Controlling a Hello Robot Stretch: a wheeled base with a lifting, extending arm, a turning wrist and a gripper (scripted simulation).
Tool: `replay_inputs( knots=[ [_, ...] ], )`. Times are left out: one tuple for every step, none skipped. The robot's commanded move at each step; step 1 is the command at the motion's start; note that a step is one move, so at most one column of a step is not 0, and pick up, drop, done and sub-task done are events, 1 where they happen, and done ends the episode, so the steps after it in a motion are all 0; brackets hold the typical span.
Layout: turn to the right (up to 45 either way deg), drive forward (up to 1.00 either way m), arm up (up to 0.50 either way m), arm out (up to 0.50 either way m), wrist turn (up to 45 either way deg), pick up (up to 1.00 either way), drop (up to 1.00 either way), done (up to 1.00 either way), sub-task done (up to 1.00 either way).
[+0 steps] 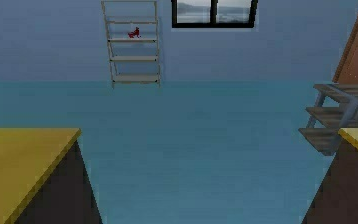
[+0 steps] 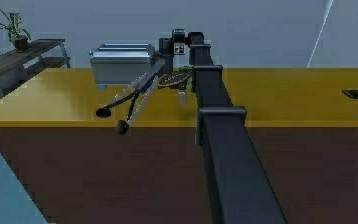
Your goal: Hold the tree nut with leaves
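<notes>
1. The dark square-section arm (image 2: 222, 130) is reaching out across a long yellow-topped bench with a dark brown front (image 2: 287, 95).
2. The claw (image 2: 112, 118) is pointing down toward the arm side view's left. Its thin fingers (image 2: 122, 124) are ending over bare yellow bench top near the front edge, so it is holding nothing. The fingers are apart.
3. A small dark oval lump with green bits (image 2: 172, 78) is lying on the bench just beside the arm's far end and right of the claw's body. It is too small to name with certainty, and whether the arm is touching it cannot be told.
4. A shiny silver box-shaped appliance (image 2: 120, 63) is standing on the bench just behind the claw's body and close to the left of the lump.
5. A small flat black thing (image 2: 355, 94) is lying well apart, near the bench's right end.
6. A green potted plant (image 2: 12, 28) is standing on a grey side table (image 2: 32, 52) beyond the bench's left end.
7. Ahead, blue floor (image 1: 197, 140) is stretching to a grey open shelf unit (image 1: 133, 62) carrying a small red thing (image 1: 134, 33), beside a dark-framed window (image 1: 215, 12).
8. A grey slatted rack (image 1: 337, 110) is standing at the forward view's right.
</notes>
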Motion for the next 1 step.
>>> replay_inputs(
  knots=[
    [0.0, 0.0, 0.0, 0.0, 45.0, 0.0, 0.0, 0.0, 0.0]
  ],
)
